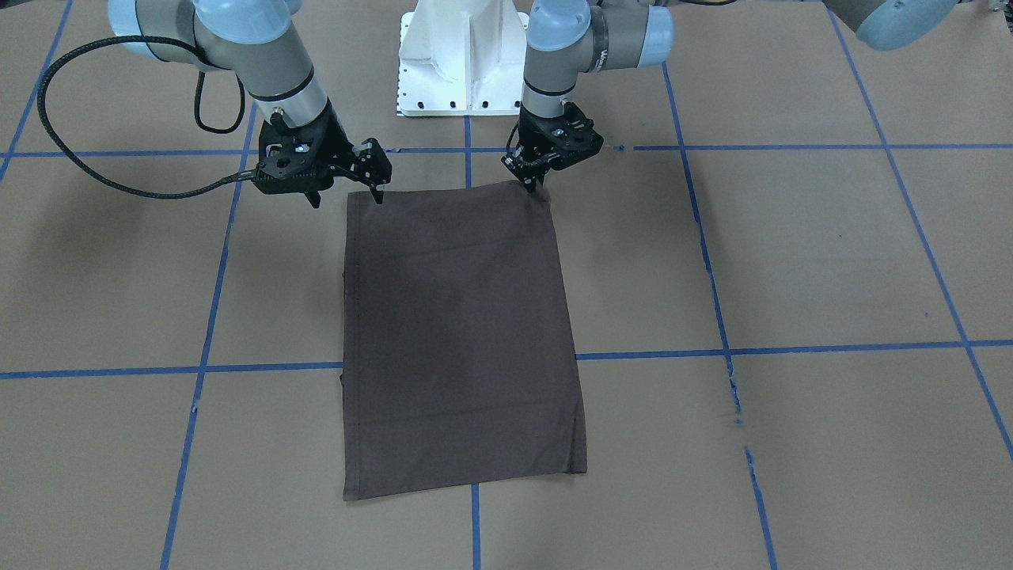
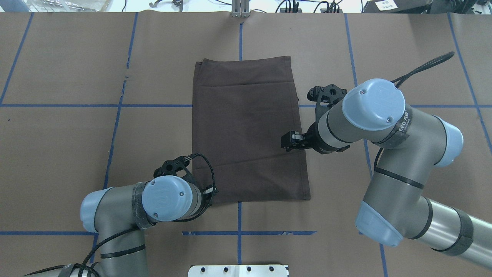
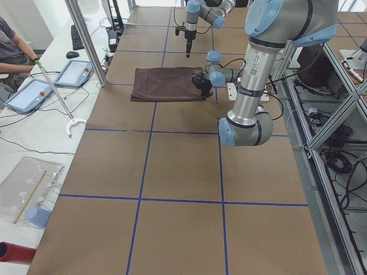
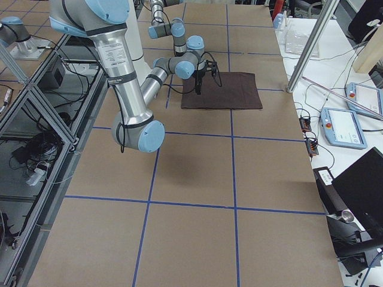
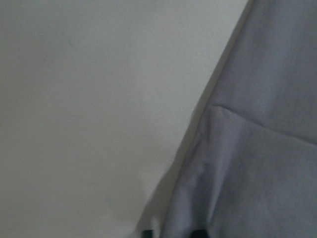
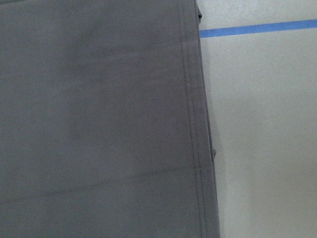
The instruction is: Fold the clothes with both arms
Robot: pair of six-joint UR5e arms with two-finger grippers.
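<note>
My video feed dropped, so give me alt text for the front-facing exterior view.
A dark T-shirt, folded into a rectangle, lies flat on the brown table. The left hand is closing on its corner nearest the robot on the view's right; the right hand hangs open by the opposite corner.

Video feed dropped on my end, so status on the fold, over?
Left gripper closing on T-shirt corner. Right gripper open, hovering above its right edge. T-shirt lies folded, rectangular. Nothing blocking.

Folded T-shirt (image 2: pixel 246 130), left gripper (image 2: pixel 208 191) at near corner, right gripper (image 2: pixel 289 141) at edge
</note>
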